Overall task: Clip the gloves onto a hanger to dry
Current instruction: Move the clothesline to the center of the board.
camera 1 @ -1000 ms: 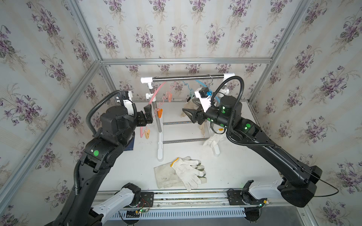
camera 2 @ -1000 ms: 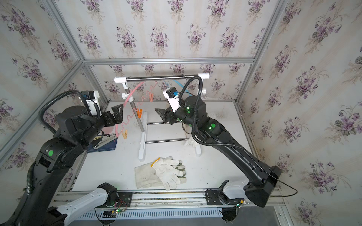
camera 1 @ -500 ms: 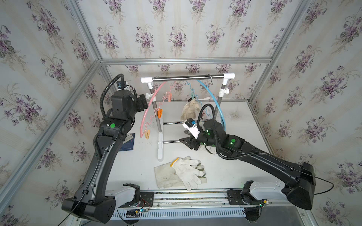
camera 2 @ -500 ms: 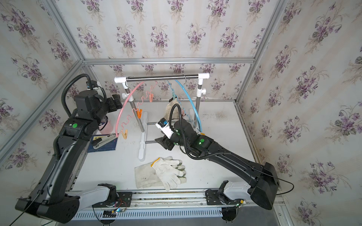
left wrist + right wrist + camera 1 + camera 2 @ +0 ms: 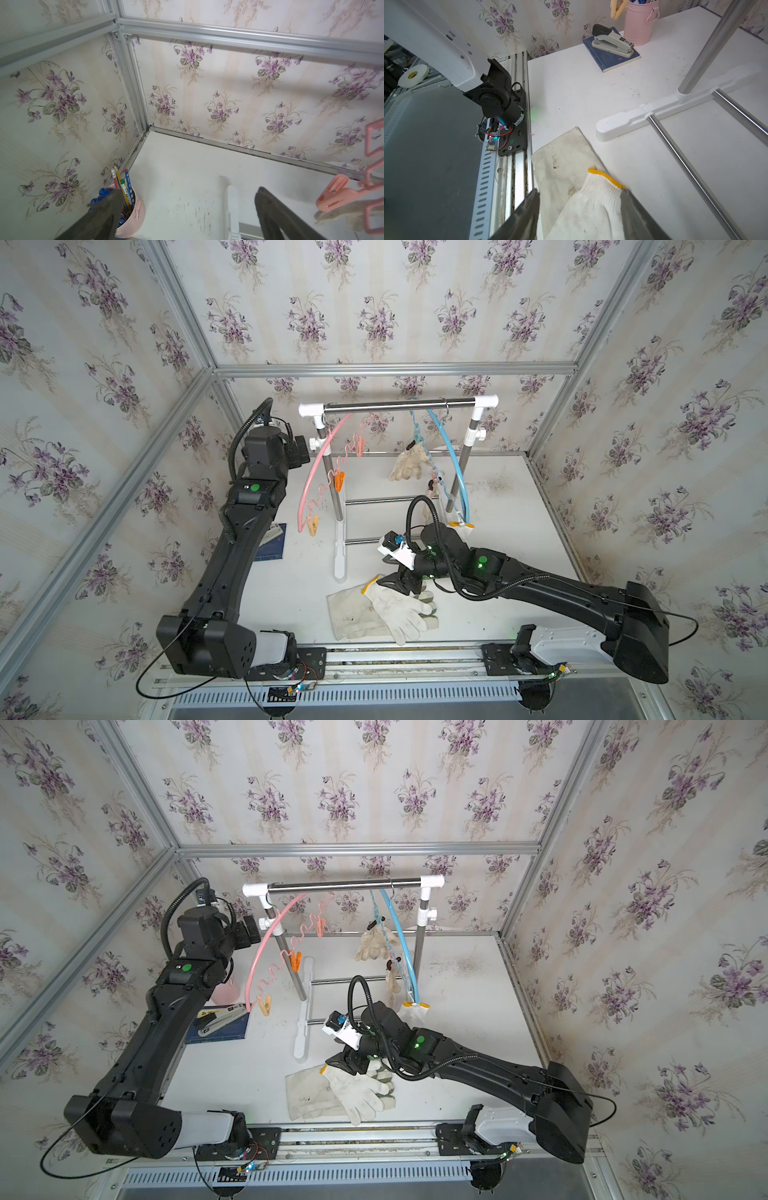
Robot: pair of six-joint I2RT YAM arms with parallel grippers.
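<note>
We've dropped right gripper (image 5: pixel 580 192) from rack (image 5: pixel 399 407) to white glove (image 5: pixel 399 610) at table's (image 5: pixel 519 531) front edge, jaws part open well above cuff, no pinch yet; left gripper (image 5: pixel 188 191) spread, empty. Next glove pickup.

light: bright, even, soft shdws | top views: edges bent, wide-angle | left wrist: left tool (image 5: pixel 185 197) blurry, close-up

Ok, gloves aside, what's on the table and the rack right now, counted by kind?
Drying rack: 1
Hangers: 2, the pink hanger and the blue hanger
Stapler: 1
Blue notebook: 1
Pink pen cup: 1
Total: 6
</note>
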